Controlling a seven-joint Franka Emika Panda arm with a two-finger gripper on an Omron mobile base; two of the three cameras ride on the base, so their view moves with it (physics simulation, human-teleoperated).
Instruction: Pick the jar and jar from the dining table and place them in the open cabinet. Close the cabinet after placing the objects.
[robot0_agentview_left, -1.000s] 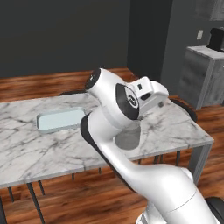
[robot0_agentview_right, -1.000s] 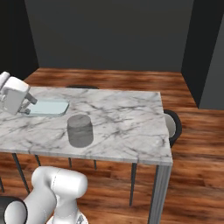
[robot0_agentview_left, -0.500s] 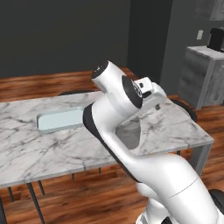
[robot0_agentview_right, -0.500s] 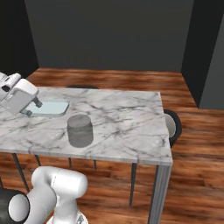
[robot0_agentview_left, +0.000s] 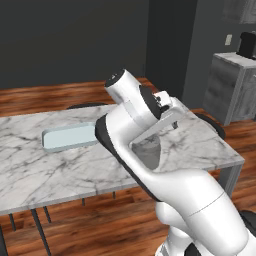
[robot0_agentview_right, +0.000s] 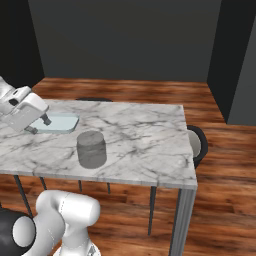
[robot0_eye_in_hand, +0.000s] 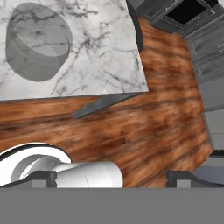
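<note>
One translucent grey jar (robot0_agentview_right: 91, 149) stands upright on the dining table (robot0_agentview_right: 145, 140), near its front edge. My arm partly covers the jar (robot0_agentview_left: 148, 151) in the left base view. My gripper (robot0_agentview_right: 39, 125) hovers high up at the table's front, right of the jar and apart from it, jaws open with nothing between them. In the hand view the jar (robot0_eye_in_hand: 37, 41) sits at the upper left on the marble, and the dark fingertips (robot0_eye_in_hand: 43, 177) stand wide apart. Grey cupboard fronts (robot0_eye_in_hand: 205, 48) show at the upper right there. I cannot tell whether one of them is the cabinet.
A flat light-blue tray (robot0_agentview_right: 60, 123) lies on the table's left part, well away from the gripper. A dark round chair (robot0_agentview_right: 198, 142) stands at the table's right end. A grey unit (robot0_agentview_left: 235, 87) with a dark appliance on top is at the far right. Wooden floor surrounds the table.
The arm has swung and the hand has moved right and lower over the table, closer to the tray. The jar has stayed put and the jaws have stayed open.
</note>
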